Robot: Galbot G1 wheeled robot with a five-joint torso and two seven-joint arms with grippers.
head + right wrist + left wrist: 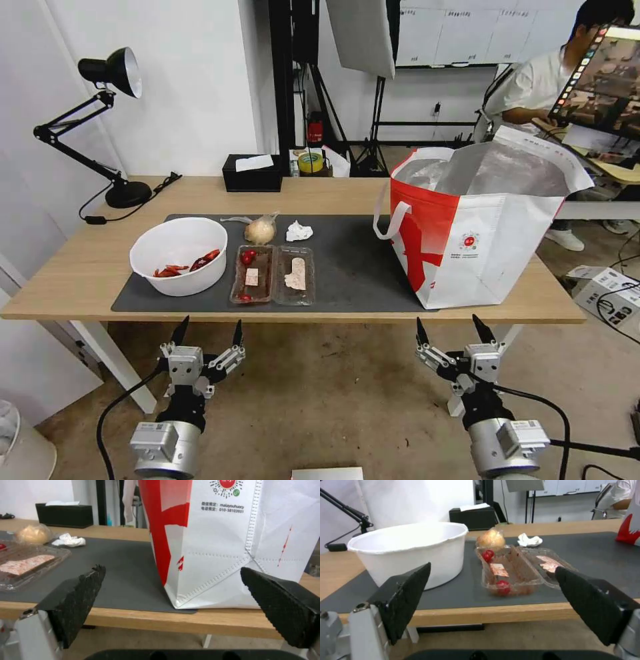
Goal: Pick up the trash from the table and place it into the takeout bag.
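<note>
Listing hazards first: both clear trays (272,275) sit side by side, touching, on the near part of the grey mat (347,267); a pinch on one thin rim could drag its neighbour or tip loose scraps out. The white bowl (179,255), left of the trays, is wide and smooth-walled, likely to slip or tilt and shed its red scraps. The knotted clear bag (260,229) and crumpled tissue (299,231), farther back, are soft and light, easily nudged away. The takeout bag (477,227), standing on the right end of the surface (80,267), has floppy walls and a loop handle that might snag an arm or fold shut under a drop.

Condition of items: nothing bagged yet; bag mouth open, foil lining showing, red logo on its near face.

Left end effector (207,333): below the near edge, facing bowl and trays, fingers spread, empty. Right end effector (455,330): below the edge before the bag, likewise spread and empty.
</note>
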